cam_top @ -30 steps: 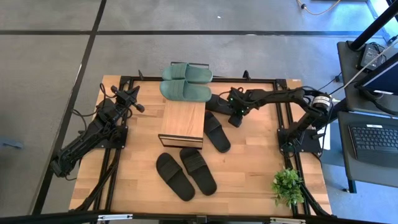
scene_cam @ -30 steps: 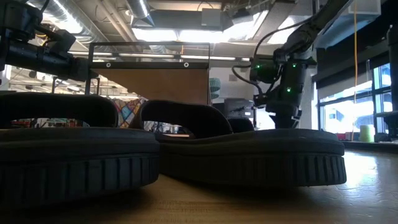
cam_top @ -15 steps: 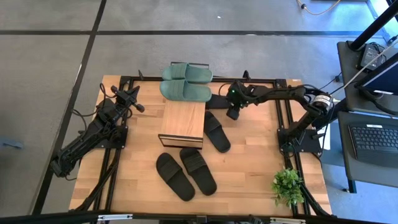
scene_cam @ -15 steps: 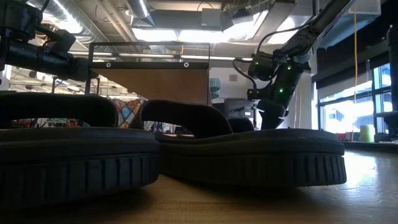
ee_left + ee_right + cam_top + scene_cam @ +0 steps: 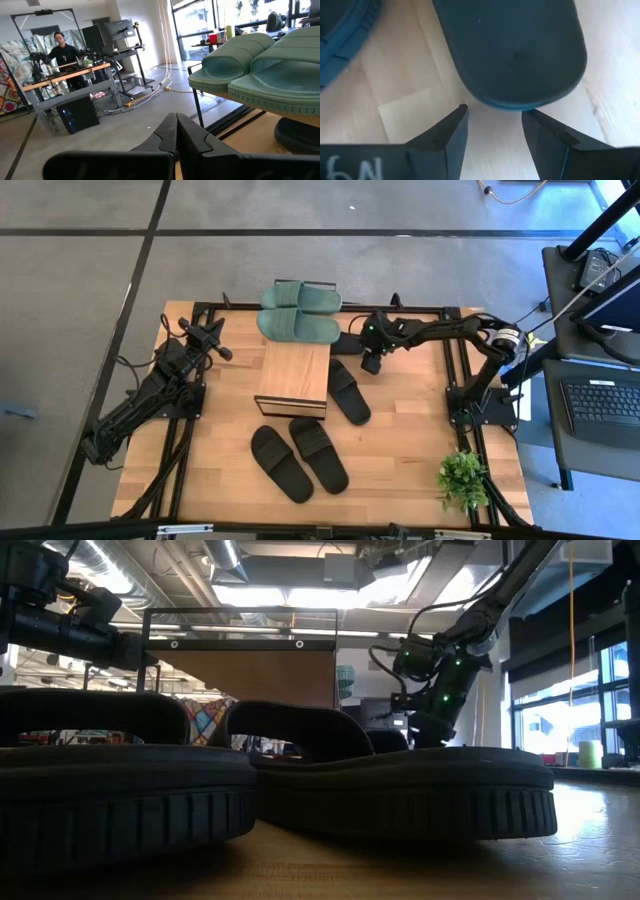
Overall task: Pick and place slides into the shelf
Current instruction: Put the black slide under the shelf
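While two green slides point(image 5: 298, 310) top the shelf point(image 5: 293, 376), four black slides point(image 5: 300, 457) remain; right gripper point(image 5: 371, 362) jaws open, left gripper point(image 5: 222, 352) jaws closed.

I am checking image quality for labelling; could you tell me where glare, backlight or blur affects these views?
Low view: bright ceiling lights and windows leave the near black slides as dark silhouettes. Left wrist view: windows glare behind the green slides. Right wrist view: a black slide looks soft, very close.

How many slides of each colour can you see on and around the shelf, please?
Black slides: 4
Green slides: 2
Total: 6
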Controlling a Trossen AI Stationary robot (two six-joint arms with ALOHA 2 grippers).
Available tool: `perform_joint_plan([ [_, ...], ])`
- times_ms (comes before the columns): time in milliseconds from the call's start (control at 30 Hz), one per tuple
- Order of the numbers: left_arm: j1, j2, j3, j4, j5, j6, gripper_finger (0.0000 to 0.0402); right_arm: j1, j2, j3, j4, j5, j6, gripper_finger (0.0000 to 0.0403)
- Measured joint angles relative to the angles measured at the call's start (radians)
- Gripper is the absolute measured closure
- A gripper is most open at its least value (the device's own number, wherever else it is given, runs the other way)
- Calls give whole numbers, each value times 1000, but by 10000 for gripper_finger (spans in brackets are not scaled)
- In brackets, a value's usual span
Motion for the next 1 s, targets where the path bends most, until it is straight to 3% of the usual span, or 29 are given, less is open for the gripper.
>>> perform_joint_plan([
  [267,0,0,0,0,0,-1,401,0,7,0,142,-88,-1,218],
  [600,0,0,0,0,0,-1,401,4,13,0,202,-88,-5,218],
  [1000,-1,0,0,0,0,-2,401,6,114,63,229,-97,-28,218],
])
